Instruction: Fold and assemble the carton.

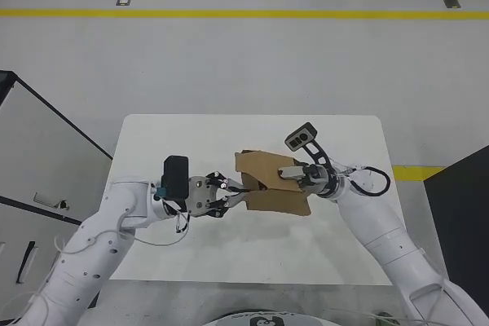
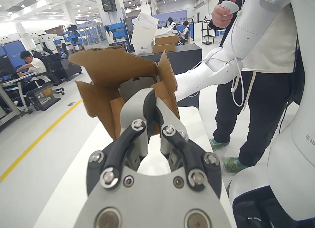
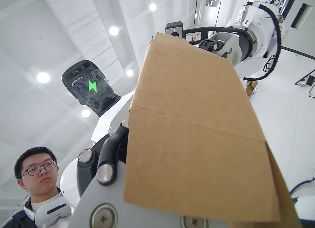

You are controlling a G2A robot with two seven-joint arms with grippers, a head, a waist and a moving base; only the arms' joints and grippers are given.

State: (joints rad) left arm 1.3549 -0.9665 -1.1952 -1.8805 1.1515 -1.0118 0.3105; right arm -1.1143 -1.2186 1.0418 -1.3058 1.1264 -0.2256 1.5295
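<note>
The brown carton [image 1: 269,186] is half-formed and sits between both arms over the middle of the white table [image 1: 342,244]. In the left wrist view the carton [image 2: 118,71] has its flaps standing open, and its hollow inside faces the camera. My left gripper [image 2: 153,103] is shut with no flap between its fingers, and from above the left gripper [image 1: 236,196] meets the carton's left end. My right gripper [image 1: 296,174] grips the carton's right side. A flat panel of the carton [image 3: 196,125] hides most of its fingers [image 3: 115,140].
A light grey cabinet [image 1: 16,122] stands off the table's left side. A dark unit [image 1: 473,204] stands off its right side. Bare tabletop lies in front of and behind the carton.
</note>
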